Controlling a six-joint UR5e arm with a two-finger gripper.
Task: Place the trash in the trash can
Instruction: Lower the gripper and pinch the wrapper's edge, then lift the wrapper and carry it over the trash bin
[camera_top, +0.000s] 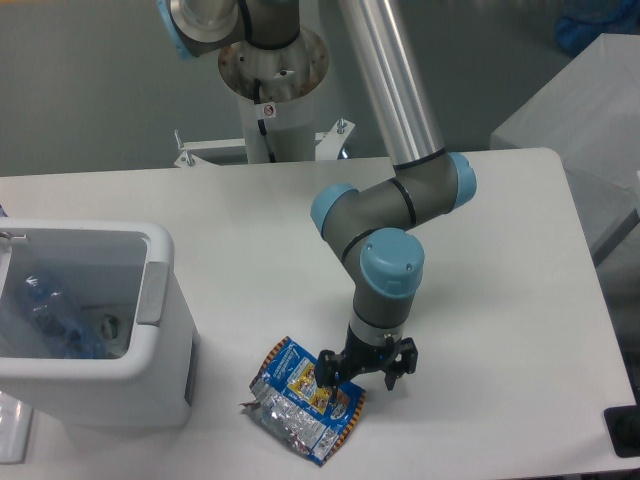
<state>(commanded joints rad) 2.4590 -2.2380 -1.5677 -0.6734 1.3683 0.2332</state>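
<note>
Low over the counter, my gripper spreads wide astride the bag's upper-right edge, ready to pinch; the bottle already lies in the can.

A white table fills most of the view. Beyond its far edge stands a white pedestal. To its right sits what may be a grey cabinet.
</note>
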